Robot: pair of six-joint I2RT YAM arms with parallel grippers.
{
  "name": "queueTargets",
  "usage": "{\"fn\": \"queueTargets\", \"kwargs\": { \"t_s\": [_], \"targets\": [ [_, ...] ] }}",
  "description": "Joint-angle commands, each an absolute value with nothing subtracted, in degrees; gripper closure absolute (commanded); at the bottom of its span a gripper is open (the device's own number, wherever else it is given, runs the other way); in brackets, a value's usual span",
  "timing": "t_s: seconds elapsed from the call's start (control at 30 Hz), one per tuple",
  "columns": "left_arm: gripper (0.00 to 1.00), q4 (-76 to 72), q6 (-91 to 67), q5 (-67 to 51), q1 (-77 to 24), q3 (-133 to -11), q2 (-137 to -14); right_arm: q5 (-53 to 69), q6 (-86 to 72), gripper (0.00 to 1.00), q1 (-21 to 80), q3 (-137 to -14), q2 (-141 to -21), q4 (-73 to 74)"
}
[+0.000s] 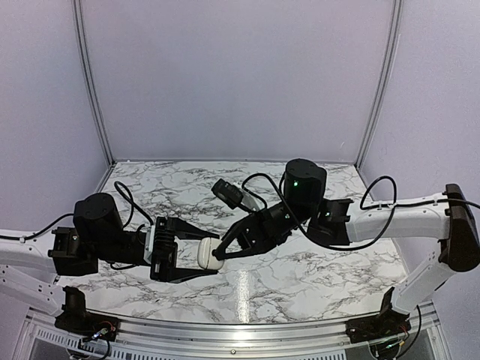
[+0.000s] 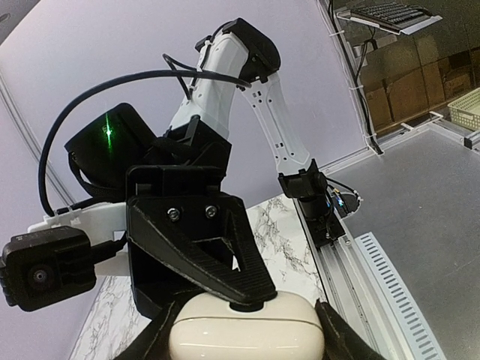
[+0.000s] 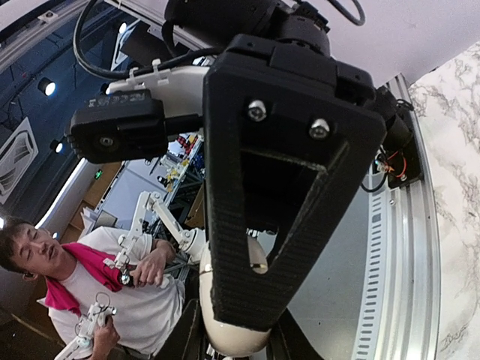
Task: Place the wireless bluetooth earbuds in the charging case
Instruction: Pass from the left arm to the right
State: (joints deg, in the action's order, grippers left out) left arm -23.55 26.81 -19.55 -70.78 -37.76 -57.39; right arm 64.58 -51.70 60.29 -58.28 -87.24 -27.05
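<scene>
The smooth, rounded cream case (image 2: 247,334) is clamped at its sides by the left gripper (image 1: 212,255), above the marbled table (image 1: 315,285) and near the front rail (image 1: 247,328). The right gripper (image 1: 223,249) has its black ribbed fingers nearly together, tips on the case top. Whether they hold anything, I cannot tell.

- The left gripper (image 1: 212,253) and right gripper (image 1: 225,252) meet over the middle of the desk's (image 1: 187,184) near half. The cream charging case (image 1: 208,255) is clamped in the left one; whether the right one holds anything, I cannot tell.
- The right arm (image 1: 397,214) bars the way from the right edge to the centre.
- The left arm (image 1: 97,217) fills the near left corner.
- The far edge strip is free.
</scene>
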Motion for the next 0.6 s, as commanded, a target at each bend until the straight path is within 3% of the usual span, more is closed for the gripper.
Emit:
{"fn": "queueTargets", "kwargs": {
  "t_s": [0.0,0.1,0.33,0.57],
  "targets": [
    [0.73,-23.12,26.06,-18.16,-70.99,-38.75,-57.18,65.65,-50.98,0.88,61.08,-61.0,-87.45,-29.74],
    [0.66,-23.17,25.07,-15.94,-70.97,-38.39,-56.89,65.59,-50.97,0.96,61.07,-61.07,-87.58,-30.06],
    [0.03,-23.2,21.1,-9.71,-70.93,-37.15,-54.84,64.02,-49.32,0.99,60.39,-61.41,-87.14,-28.83],
    [0.01,-23.2,16.11,-0.88,-70.93,-34.9,-50.52,60.35,-46.22,1.0,54.77,-61.18,-84.6,-27.8]
  ]
}}
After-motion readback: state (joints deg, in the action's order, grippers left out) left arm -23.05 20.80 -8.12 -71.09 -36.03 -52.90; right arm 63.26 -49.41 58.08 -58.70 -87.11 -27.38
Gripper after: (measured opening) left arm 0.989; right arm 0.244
